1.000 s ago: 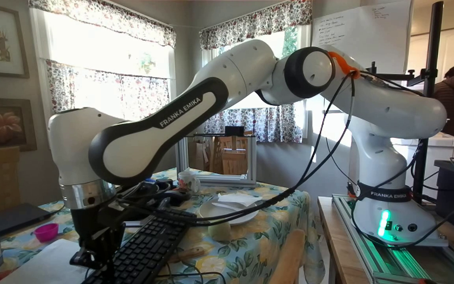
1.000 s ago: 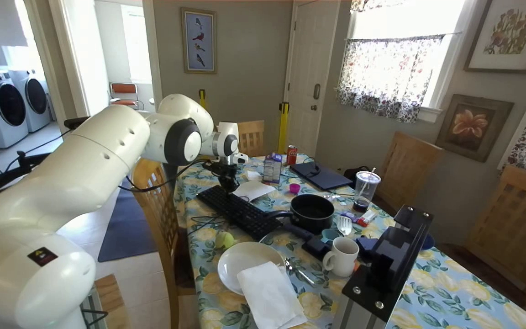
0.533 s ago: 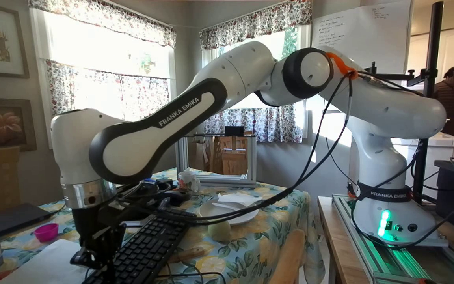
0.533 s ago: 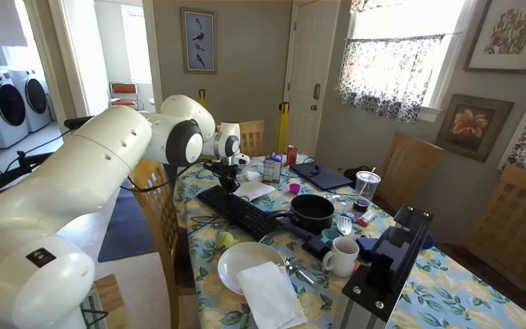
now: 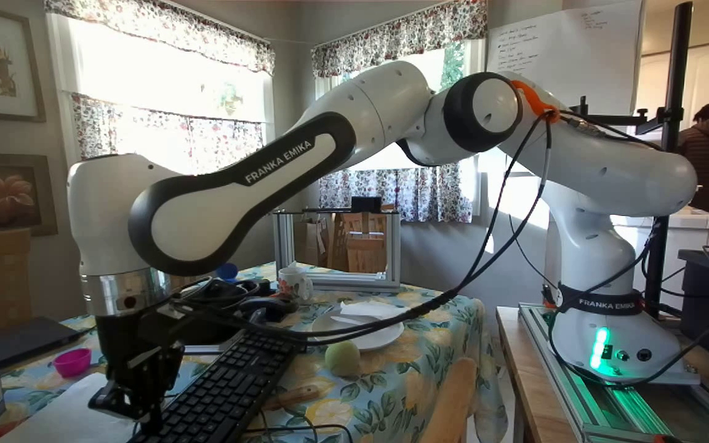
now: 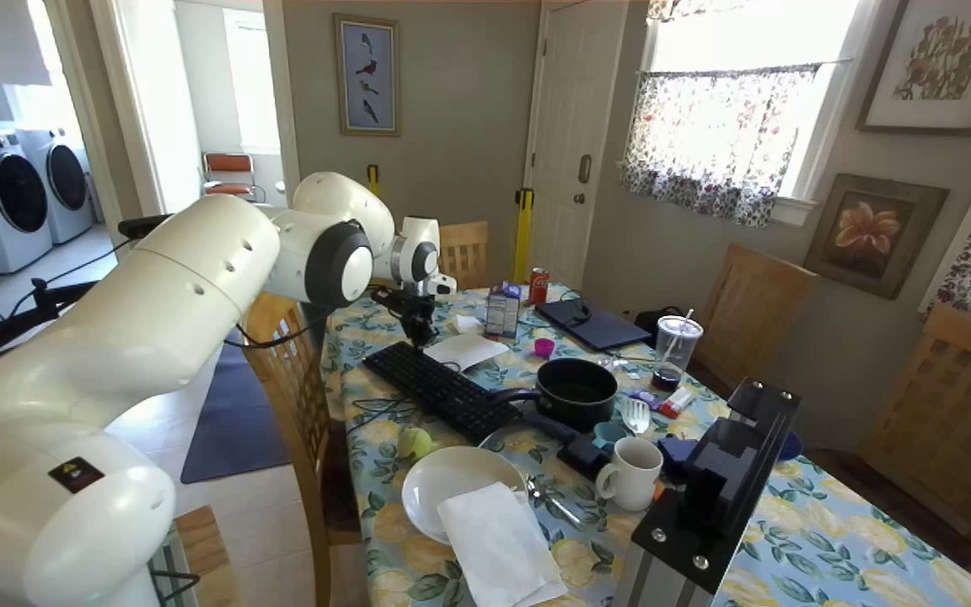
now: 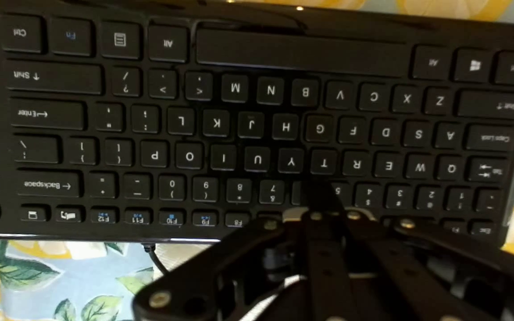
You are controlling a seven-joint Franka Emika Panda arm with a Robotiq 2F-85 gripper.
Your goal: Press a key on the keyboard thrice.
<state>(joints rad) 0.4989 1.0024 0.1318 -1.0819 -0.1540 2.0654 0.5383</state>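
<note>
The long black keyboard [image 5: 237,384] lies on the table; it also shows in an exterior view [image 6: 443,392]. In the wrist view the keyboard [image 7: 221,122] fills most of the picture, with its letters upside down. My gripper [image 7: 321,189] has its fingers together with nothing between them. Its fingertips are over the number row, hiding most of the 6 key and part of the 5 key. The gripper also shows in both exterior views [image 5: 152,424] [image 6: 420,341], at the keyboard's far-side edge. Whether the tips touch a key cannot be told.
A white sheet [image 6: 464,351] lies beside the keyboard. A black pan [image 6: 576,392] has its handle by the keyboard's end. A green ball-like object [image 5: 342,359], a white plate [image 6: 426,489], a mug [image 6: 630,472] and a pink cup [image 5: 72,363] stand around. Cables lie beside the keyboard.
My gripper was lower, over the keyboard. In the last half second it has risen a little and shifted slightly outward from the robot base. The keyboard has not visibly moved.
</note>
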